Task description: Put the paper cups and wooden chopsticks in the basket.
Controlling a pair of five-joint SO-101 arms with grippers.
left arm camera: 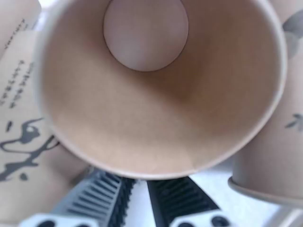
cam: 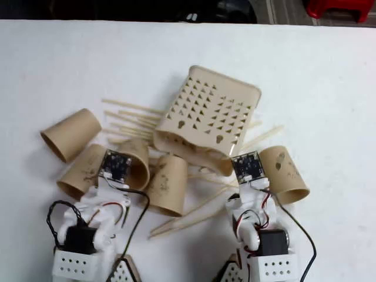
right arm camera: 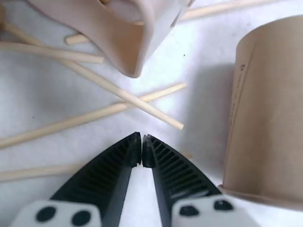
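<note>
1. On the table [cam: 329, 76], your basket [cam: 205, 111] lies tipped over, wooden chopsticks [cam: 126, 107] strewn around it.
2. Five paper cups [cam: 70, 134] lie sideways nearby.
3. Your left gripper [left arm camera: 140, 182] sits closed and empty at a cup's mouth. Your right gripper [right arm camera: 141, 150] is closed and empty above the chopsticks.

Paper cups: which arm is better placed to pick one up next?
Left, probably. The left gripper sits right at the open mouth of a cup lying on its side; the right gripper is shut above loose chopsticks.

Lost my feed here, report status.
Left gripper shut, facing mouth of paper cup. Right gripper shut, empty, over chopsticks. Basket tipped over atop chopsticks.
</note>
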